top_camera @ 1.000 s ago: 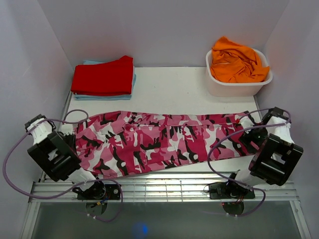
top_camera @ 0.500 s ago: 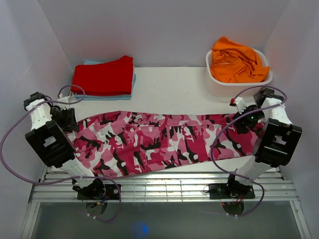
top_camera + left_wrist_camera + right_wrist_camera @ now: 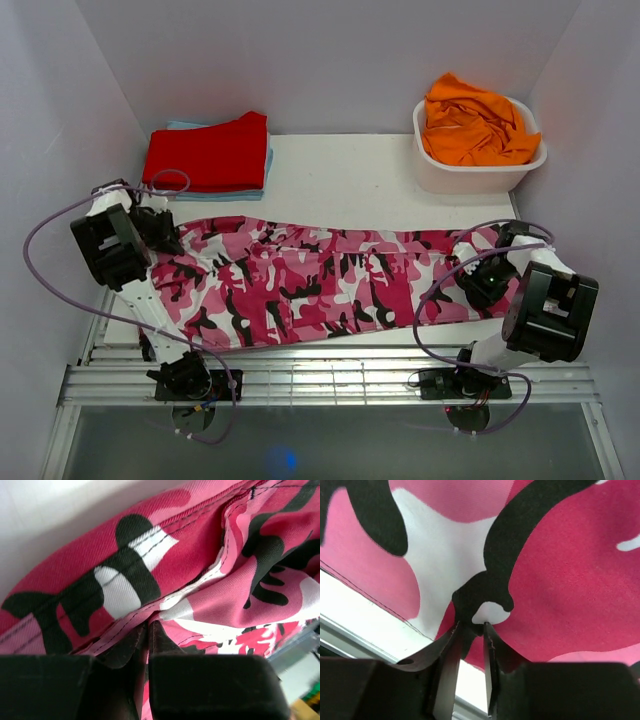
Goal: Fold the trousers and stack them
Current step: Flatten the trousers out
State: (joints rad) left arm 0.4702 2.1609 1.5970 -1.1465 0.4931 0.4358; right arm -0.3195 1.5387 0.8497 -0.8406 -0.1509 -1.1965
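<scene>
The pink, magenta, white and black camouflage trousers (image 3: 320, 285) lie stretched left to right across the white table (image 3: 350, 180). My left gripper (image 3: 160, 228) sits at their far left corner. In the left wrist view it (image 3: 147, 626) is shut on a stitched edge of the trousers (image 3: 190, 555). My right gripper (image 3: 487, 272) is at the right end of the cloth. In the right wrist view its fingers (image 3: 471, 626) stand close together, with the cloth of the trousers (image 3: 560, 570) at their tips.
A folded red garment (image 3: 208, 155) lies on a light blue one (image 3: 267, 165) at the back left. A white tub (image 3: 480, 170) at the back right holds an orange garment (image 3: 475, 125). A slatted rail (image 3: 330, 380) runs along the near edge. Walls close in on both sides.
Both grippers moved onto the ends of the trousers and closed, the right one only partway: the left went back to the far left corner, the right came forward onto the right end. The left end has bunched slightly.
</scene>
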